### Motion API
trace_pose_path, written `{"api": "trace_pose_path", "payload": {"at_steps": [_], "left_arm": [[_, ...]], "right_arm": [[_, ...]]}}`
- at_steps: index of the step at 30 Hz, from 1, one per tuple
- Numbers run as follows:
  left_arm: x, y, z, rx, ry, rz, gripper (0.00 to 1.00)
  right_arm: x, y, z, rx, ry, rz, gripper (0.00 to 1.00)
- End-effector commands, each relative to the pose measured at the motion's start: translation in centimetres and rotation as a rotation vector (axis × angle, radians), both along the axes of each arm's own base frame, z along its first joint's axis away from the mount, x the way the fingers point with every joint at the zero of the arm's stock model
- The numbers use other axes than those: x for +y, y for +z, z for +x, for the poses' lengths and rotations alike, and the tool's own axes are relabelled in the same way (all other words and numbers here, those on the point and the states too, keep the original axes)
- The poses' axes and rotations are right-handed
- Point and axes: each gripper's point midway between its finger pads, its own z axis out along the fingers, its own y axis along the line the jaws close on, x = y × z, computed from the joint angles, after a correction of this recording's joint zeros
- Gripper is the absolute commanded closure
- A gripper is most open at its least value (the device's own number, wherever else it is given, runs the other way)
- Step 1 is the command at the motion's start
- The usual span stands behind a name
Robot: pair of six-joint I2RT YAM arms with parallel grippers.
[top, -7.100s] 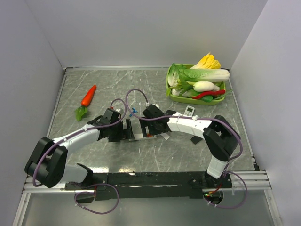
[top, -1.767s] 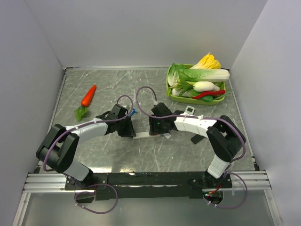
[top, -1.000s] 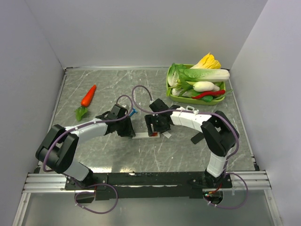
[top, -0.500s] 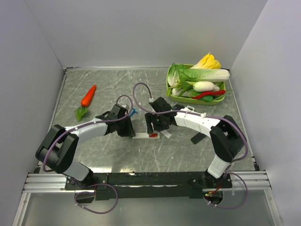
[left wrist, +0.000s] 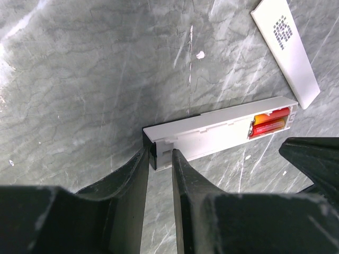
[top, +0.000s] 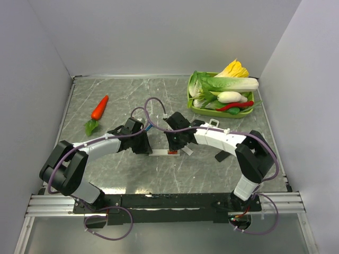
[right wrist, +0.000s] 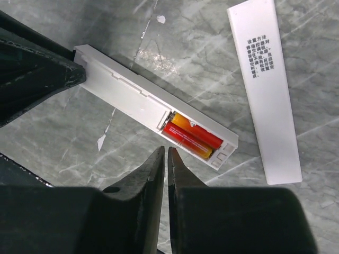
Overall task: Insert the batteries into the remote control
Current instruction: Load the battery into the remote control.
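Note:
The slim white remote control (right wrist: 127,95) lies back-up on the table with its compartment open. Both red-orange batteries (right wrist: 192,136) rest side by side inside it, also visible as batteries (left wrist: 269,123) in the left wrist view. My left gripper (left wrist: 160,156) is shut on the remote control's (left wrist: 217,135) other end, pinning it between the fingers. My right gripper (right wrist: 165,151) hovers just short of the batteries, shut with nothing between its fingers. The detached white back cover (right wrist: 264,90) lies beside the compartment end. From above, both grippers (top: 144,147) (top: 174,144) flank the remote control (top: 159,153).
A green tray (top: 190,98) of toy vegetables sits at the back right. A toy carrot (top: 99,108) lies at the left. A black remote (top: 221,155) and a shorter white remote (top: 213,125) lie near the right arm. A small blue piece (top: 150,126) sits behind the left gripper.
The right gripper's jaws have gone from wide open to shut, and its arm has shifted slightly over the compartment. The left gripper and remote control have stayed put.

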Motion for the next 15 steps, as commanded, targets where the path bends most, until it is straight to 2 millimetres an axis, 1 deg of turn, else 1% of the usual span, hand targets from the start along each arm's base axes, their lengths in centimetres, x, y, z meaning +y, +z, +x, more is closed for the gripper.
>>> {"api": "trace_pose_path", "payload": {"at_steps": [1,3,8,12,15], "left_arm": [[1.0,-0.7,-1.0,0.018,0.003,0.046,0.71],[1.0,-0.7,-0.9,0.016,0.003,0.046,0.71],[1.1,-0.7,-1.0,0.018,0.004,0.048,0.71],[1.0,-0.7,-0.9,0.018,0.002,0.049,0.71],[1.0,-0.6,-0.8,0.015,0.002,0.047,0.71]], "right_arm": [[1.4,1.0,0.7,-0.030,0.022,0.045,0.88],[1.6,0.7,0.7,-0.023,0.024,0.044,0.89],[1.4,-1.0,-0.2,0.022,0.038,0.012,0.89],[0.7,-2.8,-0.6,0.052,0.036,-0.052,0.90],[0.2,-3.6,-0.9,0.065,0.028,-0.080,0.91]]}}
